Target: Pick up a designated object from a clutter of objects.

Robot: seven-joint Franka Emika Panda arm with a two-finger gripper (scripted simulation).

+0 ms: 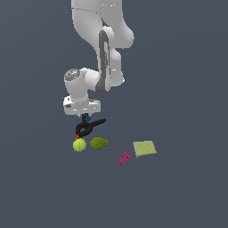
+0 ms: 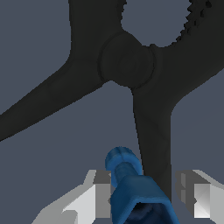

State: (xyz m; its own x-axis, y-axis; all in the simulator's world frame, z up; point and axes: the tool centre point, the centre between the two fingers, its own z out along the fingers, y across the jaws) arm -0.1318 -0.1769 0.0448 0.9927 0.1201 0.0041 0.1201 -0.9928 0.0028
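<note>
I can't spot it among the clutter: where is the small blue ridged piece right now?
In the exterior view, the blue ridged piece sits under the gripper, just above the black clamp.

Black clamp: fills most of the frame; two long handles spread away from a round pivot, and toothed jaws curve around an opening at the frame's edge.
Blue ridged piece: between the two fingers, ridged round end toward the clamp, wider blocky end nearest the camera.
Gripper: pale grey fingers stand on either side of the blue piece, with gaps showing.
Surface: plain dark grey-blue.
</note>
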